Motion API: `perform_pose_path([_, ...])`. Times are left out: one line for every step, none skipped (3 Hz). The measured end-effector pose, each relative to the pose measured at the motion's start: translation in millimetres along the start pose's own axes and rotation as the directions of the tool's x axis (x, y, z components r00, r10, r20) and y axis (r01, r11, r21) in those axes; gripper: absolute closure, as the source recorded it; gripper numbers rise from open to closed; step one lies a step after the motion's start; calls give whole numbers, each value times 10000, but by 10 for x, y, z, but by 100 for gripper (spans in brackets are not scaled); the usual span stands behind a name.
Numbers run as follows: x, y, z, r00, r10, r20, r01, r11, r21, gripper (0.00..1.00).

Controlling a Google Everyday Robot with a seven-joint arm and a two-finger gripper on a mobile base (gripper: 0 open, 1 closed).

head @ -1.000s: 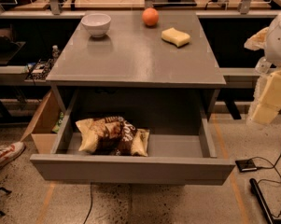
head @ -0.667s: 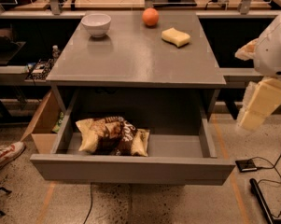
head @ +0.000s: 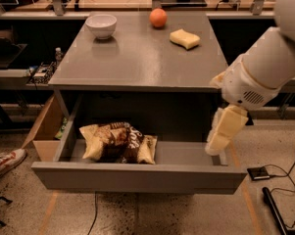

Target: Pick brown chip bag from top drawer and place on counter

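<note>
The brown chip bag [head: 118, 142] lies flat in the left half of the open top drawer [head: 137, 177], which is pulled out toward me. The grey counter [head: 142, 53] is above it. My gripper [head: 217, 145] hangs pointing down on the white arm that reaches in from the right. It is over the drawer's right end, well to the right of the bag and not touching it. It holds nothing that I can see.
On the counter's far side stand a white bowl [head: 101, 25], an orange [head: 158, 17] and a yellow sponge [head: 184, 38]. A cardboard box [head: 44, 131] sits left of the drawer. A shoe [head: 5, 163], a small black device [head: 258, 173] and cables lie on the floor.
My arm has swung in from the right edge toward the drawer, and the gripper has come down and left to the drawer's right end. The bag has not moved.
</note>
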State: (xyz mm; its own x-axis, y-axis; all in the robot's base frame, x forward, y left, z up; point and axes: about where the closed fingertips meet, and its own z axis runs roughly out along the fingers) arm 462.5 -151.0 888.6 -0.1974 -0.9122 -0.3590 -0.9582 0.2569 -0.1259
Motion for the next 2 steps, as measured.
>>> perform_pose_path([-137,66,612,9996,-147,221,169,9944,-1045,0])
perform_pose_path([-137,66,612,9996,-148,221,170,9944,-1045,0])
